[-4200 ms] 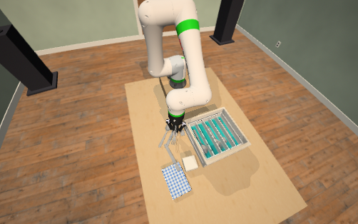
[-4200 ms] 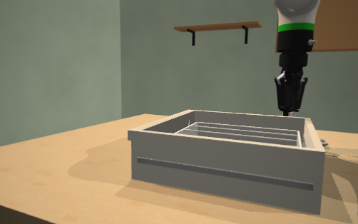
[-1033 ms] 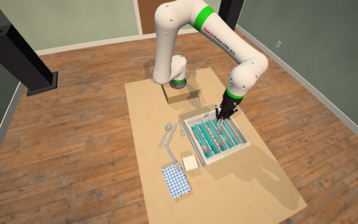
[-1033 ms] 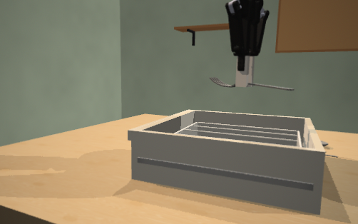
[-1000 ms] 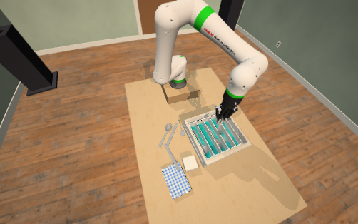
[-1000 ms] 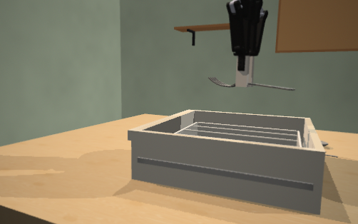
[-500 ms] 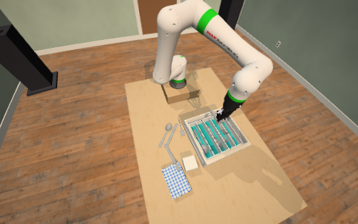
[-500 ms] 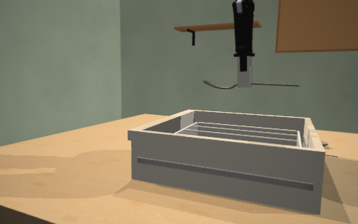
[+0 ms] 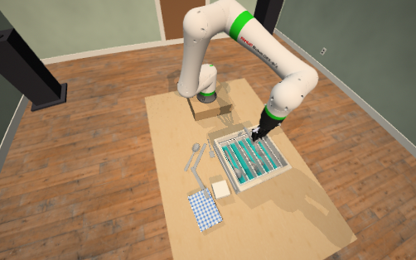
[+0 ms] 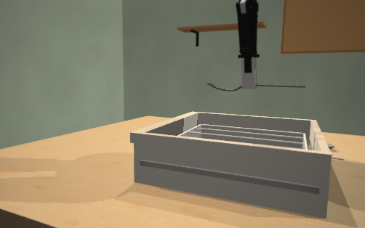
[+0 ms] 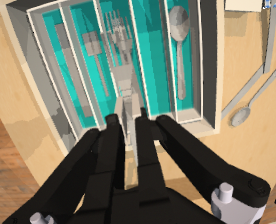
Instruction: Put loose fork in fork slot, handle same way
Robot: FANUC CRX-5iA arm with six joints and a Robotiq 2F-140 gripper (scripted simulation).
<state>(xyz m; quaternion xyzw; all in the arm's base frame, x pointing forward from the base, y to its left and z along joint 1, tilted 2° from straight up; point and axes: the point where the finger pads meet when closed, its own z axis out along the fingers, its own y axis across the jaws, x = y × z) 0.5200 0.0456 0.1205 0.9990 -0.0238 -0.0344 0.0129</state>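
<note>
My gripper (image 10: 249, 83) is shut on the loose fork (image 10: 257, 85) and holds it level, well above the grey tray (image 10: 230, 160). In the top view the gripper (image 9: 256, 134) is over the tray's far end (image 9: 251, 158). In the wrist view the held fork (image 11: 126, 92) runs out from between my fingertips (image 11: 126, 124), over the teal slot where the other forks (image 11: 114, 30) lie. The second slot to its right holds a spoon (image 11: 178, 30). The held fork partly hides the forks below it.
On the counter left of the tray lie a spoon (image 9: 195, 148) and a knife (image 9: 200, 156). A white block (image 9: 221, 189) and a blue checked napkin (image 9: 205, 210) sit nearer the front. The robot's base block (image 9: 209, 108) stands behind the tray.
</note>
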